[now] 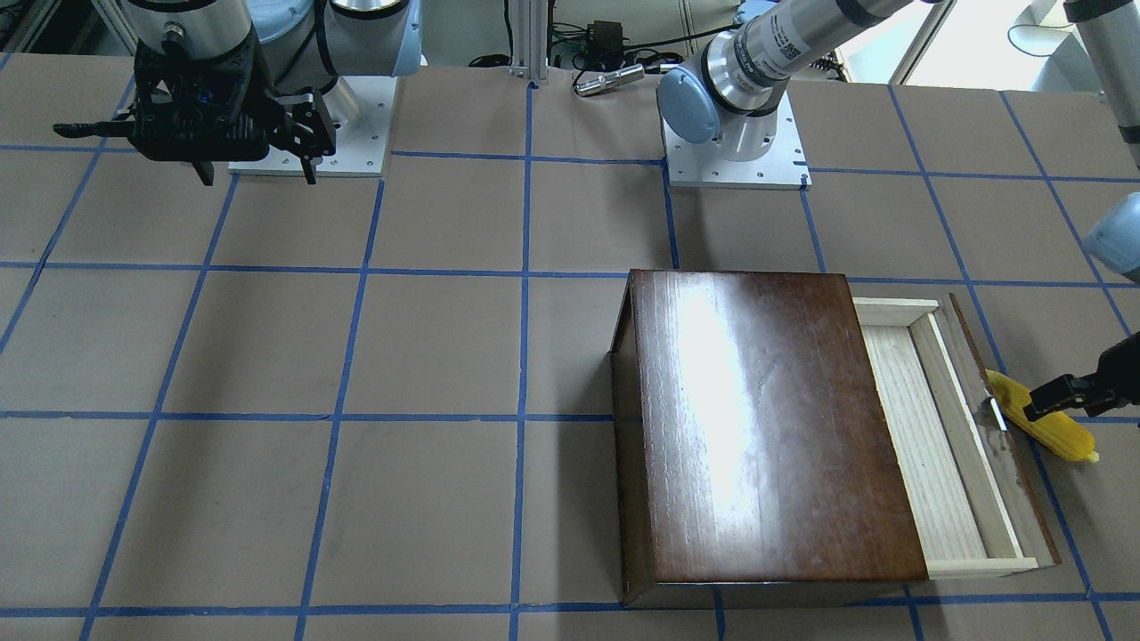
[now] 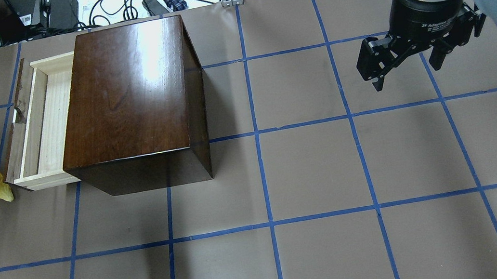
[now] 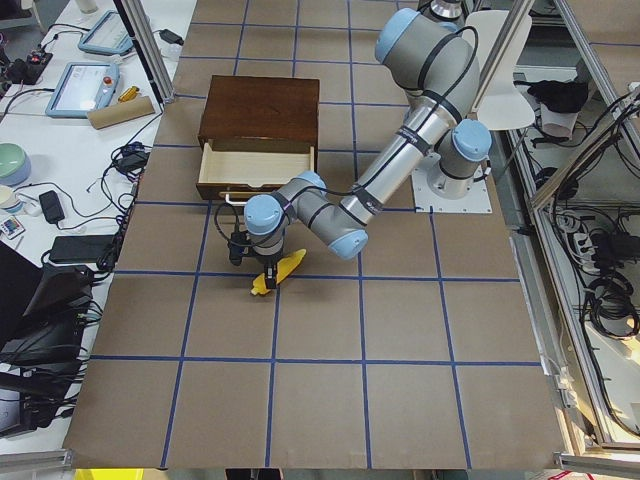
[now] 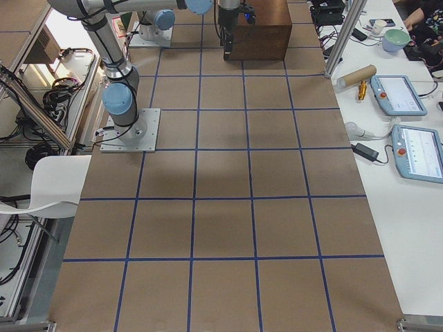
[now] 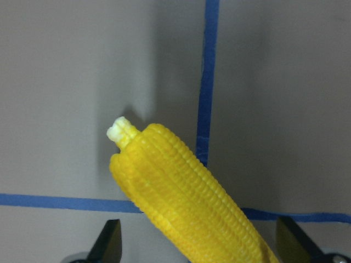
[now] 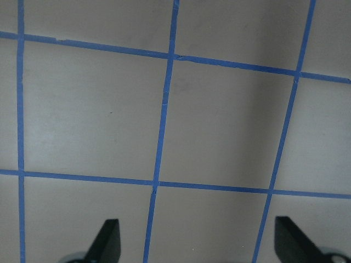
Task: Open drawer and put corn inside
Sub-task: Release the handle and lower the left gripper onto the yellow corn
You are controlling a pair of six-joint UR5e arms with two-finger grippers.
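Observation:
The dark-brown box (image 1: 766, 418) stands on the table with its drawer (image 1: 926, 436) pulled out, the pale wood tray showing empty. The yellow corn (image 1: 1055, 432) lies on the table just outside the drawer's front panel, near the metal pull (image 1: 996, 414). My left gripper (image 1: 1046, 409) is over the corn. In the left wrist view the corn (image 5: 186, 203) lies between the two spread fingers (image 5: 109, 241), which stand apart from it. My right gripper (image 2: 407, 76) is open and empty above bare table, far from the box.
The table is brown paper with a blue tape grid (image 2: 257, 133). The box (image 2: 136, 101) and the open drawer (image 2: 42, 124) stand at the far left in the overhead view. Cables and gear (image 2: 65, 9) lie beyond the far edge.

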